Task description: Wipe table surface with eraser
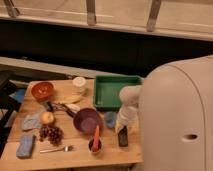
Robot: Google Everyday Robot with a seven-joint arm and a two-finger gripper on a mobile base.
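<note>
While the white arm hangs low over the near right part of the table surface, the gripper sits directly above the eraser — whether it is open, closed or already gripping cannot be told.

Eraser: small dark block, with its long axis running away from the near edge, right under the gripper.

Handling, as judged — light, fairly stiff, likely felt or foam on the wiping face, so not fragile and not slippery. Best hold looks to be across the short width near mid-length, leaving the flat underside free to press on the wood. Too high a grip may let it tip under side load.

Neighbours: a small blue cup just left of and beyond the gripper; a dark cup with an orange stick further left; purple bowl beyond that; green tray behind the gripper. Open wood for wiping is scarce.
</note>
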